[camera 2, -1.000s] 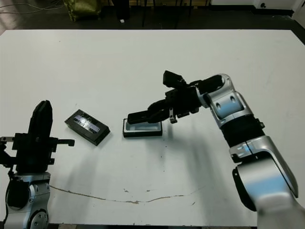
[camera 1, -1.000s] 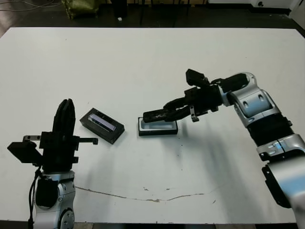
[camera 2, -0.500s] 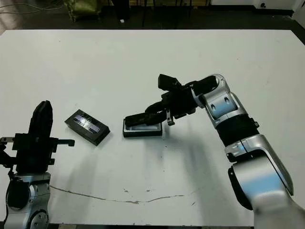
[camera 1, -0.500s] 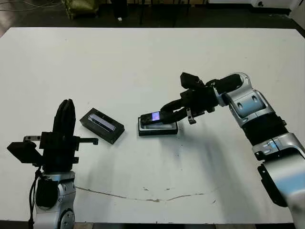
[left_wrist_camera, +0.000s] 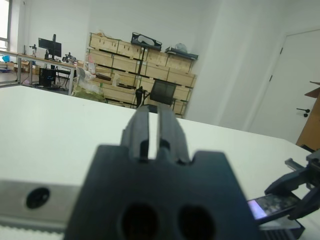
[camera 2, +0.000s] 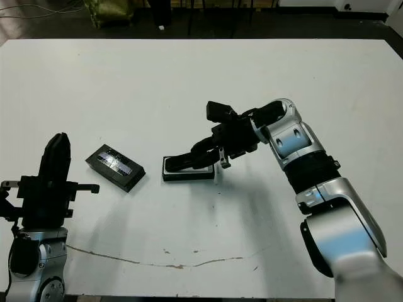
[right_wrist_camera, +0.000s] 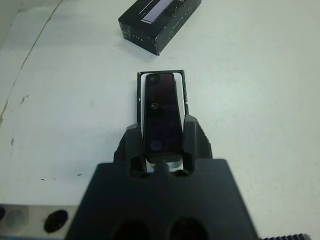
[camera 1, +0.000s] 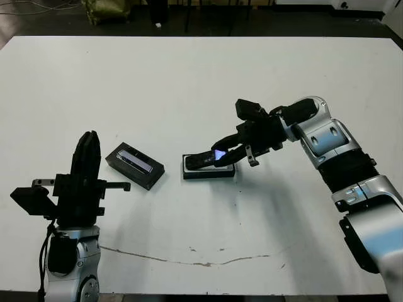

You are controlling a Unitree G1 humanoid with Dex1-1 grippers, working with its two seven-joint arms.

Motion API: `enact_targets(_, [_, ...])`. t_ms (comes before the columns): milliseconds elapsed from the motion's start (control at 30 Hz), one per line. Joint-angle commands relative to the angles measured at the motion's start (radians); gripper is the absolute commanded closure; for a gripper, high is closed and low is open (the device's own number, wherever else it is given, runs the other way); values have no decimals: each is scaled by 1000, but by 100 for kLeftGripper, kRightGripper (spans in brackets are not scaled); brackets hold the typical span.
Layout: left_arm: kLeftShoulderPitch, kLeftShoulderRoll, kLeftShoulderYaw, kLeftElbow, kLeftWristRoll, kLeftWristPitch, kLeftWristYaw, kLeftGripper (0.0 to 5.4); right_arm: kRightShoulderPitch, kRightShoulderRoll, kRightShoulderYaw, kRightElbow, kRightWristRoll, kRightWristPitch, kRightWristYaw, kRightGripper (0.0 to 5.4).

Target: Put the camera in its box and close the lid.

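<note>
Glossy black camera (right_wrist_camera: 161, 115), white-lined box (right_wrist_camera: 142, 85), silvery-striped matt lid (camera 1: 135, 165).

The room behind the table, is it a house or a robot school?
Probably a lab or workshop, not a house. The left wrist view shows shelves stacked with boxes, a desk with a monitor, an office chair and bare white walls around the big white table.

White table (camera 1: 189, 82), thin brown crack (camera 1: 189, 259), stacked crates (left_wrist_camera: 135, 60), office chair (left_wrist_camera: 162, 92)
</note>
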Motion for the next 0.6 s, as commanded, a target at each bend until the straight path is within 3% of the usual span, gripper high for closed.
enact_targets(33, [15, 5, 6, 17, -6, 4, -9, 540, 16, -13, 8, 5, -18, 2, 1, 515])
enact_targets(600, [17, -1, 3, 21, 4, -5, -5, 540, 55, 39, 34, -4, -48, 20, -54, 515])
